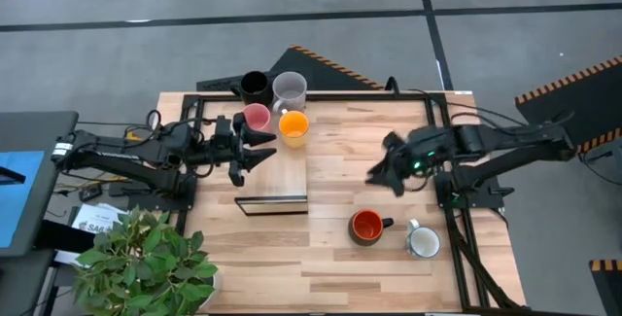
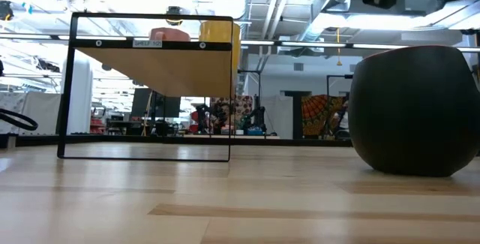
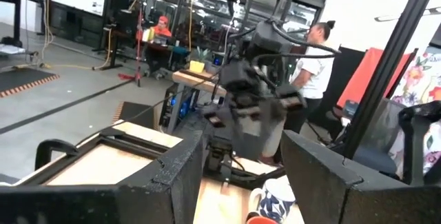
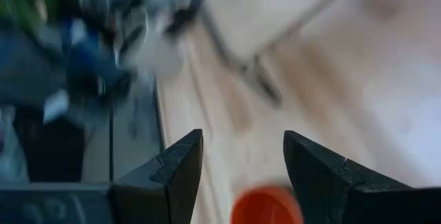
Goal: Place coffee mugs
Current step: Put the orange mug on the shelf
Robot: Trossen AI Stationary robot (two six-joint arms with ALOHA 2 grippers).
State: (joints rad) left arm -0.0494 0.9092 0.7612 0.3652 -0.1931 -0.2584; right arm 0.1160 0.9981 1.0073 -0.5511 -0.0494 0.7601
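The black mug (image 1: pixel 255 85), pale grey mug (image 1: pixel 290 89), pink mug (image 1: pixel 257 117) and orange-yellow mug (image 1: pixel 293 125) stand close together at the far left. The red-orange mug (image 1: pixel 366 226), dark outside, and the white mug (image 1: pixel 424 243) stand upright at the near right. My left gripper (image 1: pixel 264 149) is open and empty, just near of the pink mug. My right gripper (image 1: pixel 379 172) is open and empty, above the table on the far side of the red-orange mug, which shows blurred between its fingers in the right wrist view (image 4: pixel 267 207).
A black-framed shelf with a wooden board (image 1: pixel 272 203) stands mid-table near the cluster; in the low view (image 2: pixel 146 86) the pink and yellow mugs show above its top. A potted plant (image 1: pixel 146 258) stands at the near left corner. People show in the room behind.
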